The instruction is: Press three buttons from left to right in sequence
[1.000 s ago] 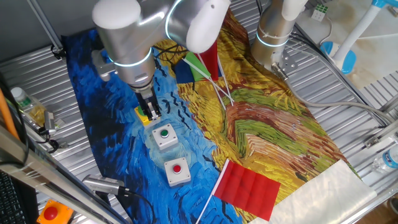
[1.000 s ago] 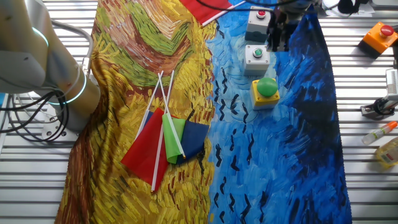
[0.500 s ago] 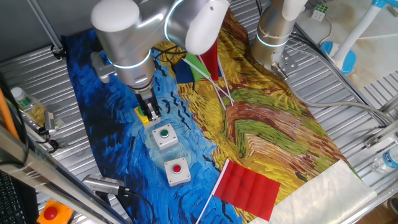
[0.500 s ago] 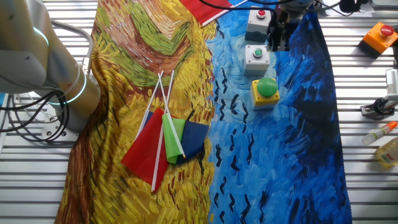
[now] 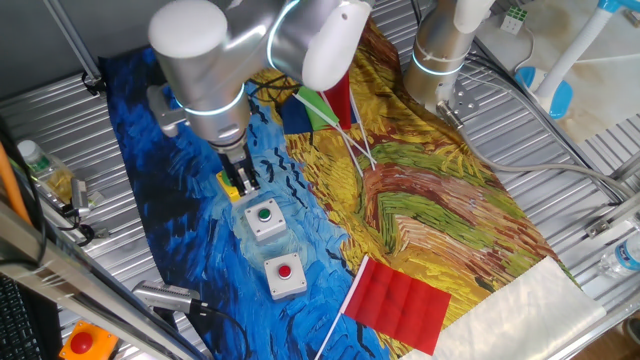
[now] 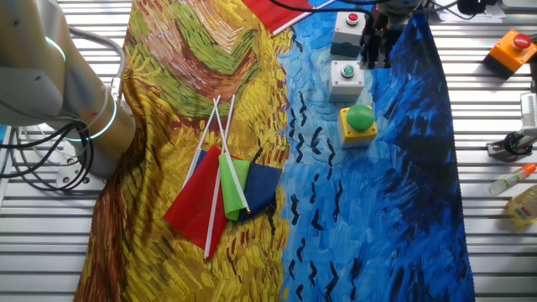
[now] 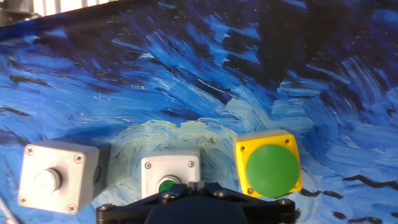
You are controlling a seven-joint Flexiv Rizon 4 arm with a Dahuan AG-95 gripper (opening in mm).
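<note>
Three button boxes stand in a row on the blue part of the painted cloth. The yellow box with the large green dome (image 5: 229, 186) (image 6: 359, 122) (image 7: 271, 168) is at one end. The grey box with the small green button (image 5: 265, 218) (image 6: 346, 75) (image 7: 169, 178) is in the middle. The grey box with the red button (image 5: 286, 275) (image 6: 346, 29) (image 7: 53, 178) is at the other end. My gripper (image 5: 243, 183) (image 6: 374, 52) (image 7: 196, 185) hangs above the row, between the yellow box and the middle grey box. Its fingertips touch each other and hold nothing.
A bundle of small flags (image 6: 225, 186) and a red flag (image 5: 400, 300) lie on the yellow part of the cloth. An orange box with a red button (image 5: 80, 343) (image 6: 512, 49) sits off the cloth. Another arm's base (image 5: 440, 60) (image 6: 80, 109) stands beside the cloth.
Nothing has visibly moved apart from a very slight shift of the arm; the gripper stays over the same spot.
</note>
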